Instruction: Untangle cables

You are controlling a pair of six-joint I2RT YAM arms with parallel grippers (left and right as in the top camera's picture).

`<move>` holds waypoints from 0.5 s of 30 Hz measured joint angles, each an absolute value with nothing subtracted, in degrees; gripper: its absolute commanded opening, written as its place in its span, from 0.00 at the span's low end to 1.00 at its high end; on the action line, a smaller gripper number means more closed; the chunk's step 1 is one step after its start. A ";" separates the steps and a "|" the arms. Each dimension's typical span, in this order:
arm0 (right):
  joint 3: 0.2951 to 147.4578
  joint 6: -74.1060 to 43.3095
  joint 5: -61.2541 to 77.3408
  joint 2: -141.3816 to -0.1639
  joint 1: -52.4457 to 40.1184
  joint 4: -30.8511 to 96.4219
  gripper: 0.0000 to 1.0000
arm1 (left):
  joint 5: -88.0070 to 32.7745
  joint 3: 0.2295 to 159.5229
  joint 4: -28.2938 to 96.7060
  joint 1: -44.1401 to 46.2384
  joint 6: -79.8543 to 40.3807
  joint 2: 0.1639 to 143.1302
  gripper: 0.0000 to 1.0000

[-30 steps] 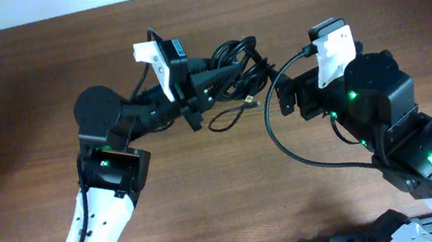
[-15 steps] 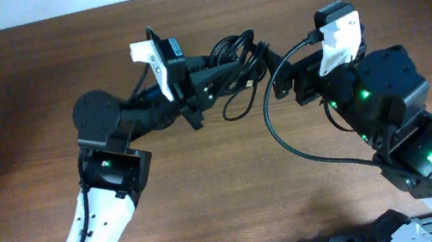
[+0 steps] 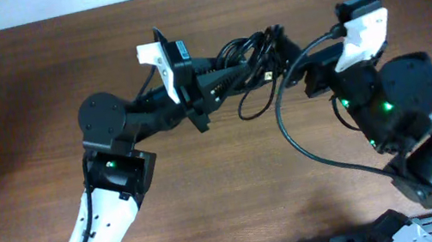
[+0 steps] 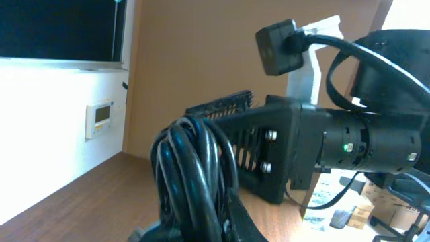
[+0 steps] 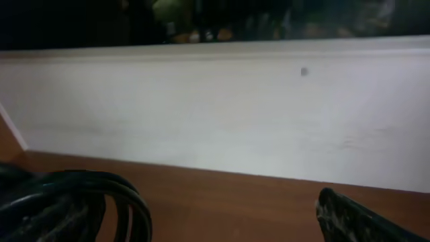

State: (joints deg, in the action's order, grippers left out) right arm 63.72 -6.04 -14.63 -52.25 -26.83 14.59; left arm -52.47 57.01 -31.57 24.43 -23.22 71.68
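The cables [image 3: 246, 50] are a bundle of thin black coils near the far middle of the wooden table [image 3: 210, 191]. My left gripper [image 3: 262, 61] is shut on the bundle and reaches in from the left. One loose loop [image 3: 255, 104] hangs below the grip. In the left wrist view the coils [image 4: 193, 168] rise straight out of the closed left gripper [image 4: 201, 225]. My right gripper [image 3: 292, 55] stands open just right of the bundle. Its wrist view shows the coils [image 5: 74, 202] at the lower left and one fingertip [image 5: 346, 216] at the lower right, with bare table between them.
The right arm's own thick black wire [image 3: 291, 131] arcs over the table in front of the bundle. A white wall [image 5: 215, 114] runs along the table's far edge. The right arm's body [image 4: 349, 144] fills the space just past the coils in the left wrist view.
The right gripper has risen. The left one stayed nearly in place with the bundle, and the loose loop swung right. Neither gripper opened or shut.
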 measured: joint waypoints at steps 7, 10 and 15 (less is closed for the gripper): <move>63.53 -6.02 -24.93 -48.71 -27.09 15.18 0.99 | -52.58 57.06 -31.53 24.80 -23.22 71.68 0.00; 63.53 -5.98 -30.24 -48.25 -27.20 15.86 0.99 | -52.66 57.23 -30.85 24.80 -23.16 71.68 0.00; 63.53 -6.02 -37.71 -47.68 -27.42 14.17 0.99 | -53.89 57.49 -27.94 24.36 -20.23 71.68 0.00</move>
State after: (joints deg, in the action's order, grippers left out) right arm 63.53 -6.02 -37.71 -47.68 -27.42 14.17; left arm -53.89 57.49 -27.94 24.36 -20.23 71.68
